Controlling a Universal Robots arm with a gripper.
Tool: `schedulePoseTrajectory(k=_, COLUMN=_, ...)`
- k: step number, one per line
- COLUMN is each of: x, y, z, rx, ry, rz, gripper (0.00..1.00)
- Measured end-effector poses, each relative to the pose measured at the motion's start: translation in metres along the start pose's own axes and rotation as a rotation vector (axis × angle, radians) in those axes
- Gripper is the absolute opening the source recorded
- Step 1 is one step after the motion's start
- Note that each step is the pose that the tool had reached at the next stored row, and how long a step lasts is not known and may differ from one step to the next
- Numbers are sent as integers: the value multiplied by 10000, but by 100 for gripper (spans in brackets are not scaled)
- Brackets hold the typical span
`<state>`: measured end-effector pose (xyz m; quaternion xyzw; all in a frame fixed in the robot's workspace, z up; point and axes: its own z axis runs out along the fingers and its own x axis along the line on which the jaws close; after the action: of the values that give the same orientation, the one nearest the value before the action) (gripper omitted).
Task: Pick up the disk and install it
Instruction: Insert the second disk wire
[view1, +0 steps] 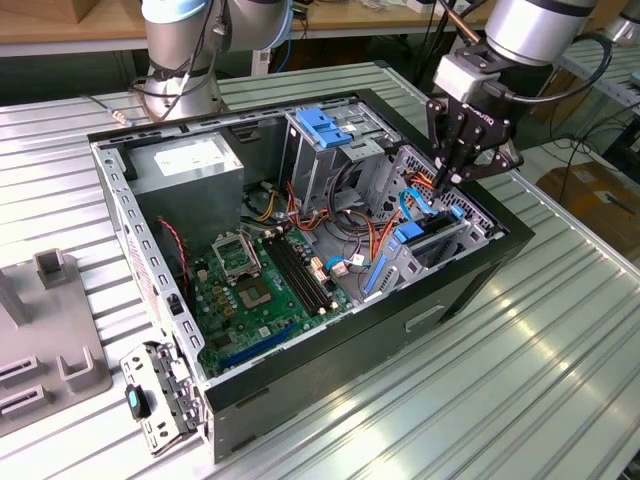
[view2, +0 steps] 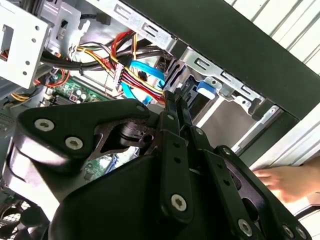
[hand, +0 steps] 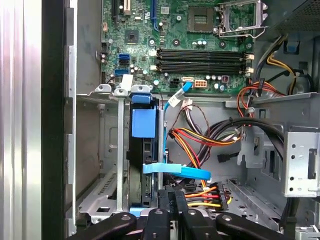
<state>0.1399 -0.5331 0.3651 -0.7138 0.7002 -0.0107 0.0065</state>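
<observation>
Disk (hand: 143, 150) stands on edge in the metal drive bay (hand: 112, 145) at the front corner of the open computer case (view1: 470, 275), its blue plastic frame showing along the top; in the exterior view it sits at (view1: 425, 235). Thin sheet-metal walls press close on both flat sides, and bundled red, yellow and black wires (hand: 200, 142) fill the room beside it. A flat blue cable (hand: 175, 171) crosses its near end. The hand (view1: 447, 180) hangs just above the bay, its black fingers (hand: 172, 200) drawn narrow, nearly together, most likely with something thin between them. The first wrist view looks along the bay to the green motherboard (hand: 195, 55). The second wrist view shows a person's hand (view2: 287, 182) beside the case. The ribbed metal tabletop (view1: 520, 380) lies open around the case.
</observation>
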Motion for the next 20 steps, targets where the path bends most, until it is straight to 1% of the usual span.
schedulePoseTrajectory(k=1, x=14, y=0, z=0, rx=1, ry=-62, rz=16, gripper=16)
schedulePoseTrajectory(k=2, x=21, y=0, z=0, rx=1, ry=-106, rz=18, gripper=16)
schedulePoseTrajectory(k=4, x=35, y=0, z=0, rx=4, ry=-229, rz=22, gripper=16)
schedulePoseTrajectory(k=5, x=42, y=1, z=1, rx=4, ry=-250, rz=23, gripper=16)
schedulePoseTrajectory(k=7, x=50, y=1, z=0, rx=5, ry=-274, rz=23, gripper=16)
schedulePoseTrajectory(k=20, x=75, y=1, z=2, rx=5, ry=-274, rz=23, gripper=16)
